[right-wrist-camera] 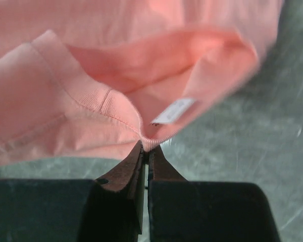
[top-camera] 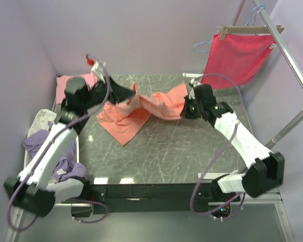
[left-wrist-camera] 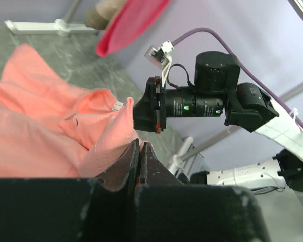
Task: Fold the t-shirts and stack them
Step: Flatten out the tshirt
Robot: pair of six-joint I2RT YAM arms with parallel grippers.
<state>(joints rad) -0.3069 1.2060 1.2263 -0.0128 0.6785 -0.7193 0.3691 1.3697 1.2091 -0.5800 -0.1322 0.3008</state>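
A salmon-orange t-shirt hangs stretched between both grippers above the middle of the dark table; its lower part drapes onto the tabletop. My left gripper is shut on the shirt's left edge. My right gripper is shut on the shirt's ribbed collar, beside a white label. A light pink shirt lies at the far left. Lavender and cream shirts lie heaped at the left edge.
A crimson square cloth hangs from a hanger on a metal rack at the far right. The rack's white foot rests on the table's far side. Purple walls close in the back and the left.
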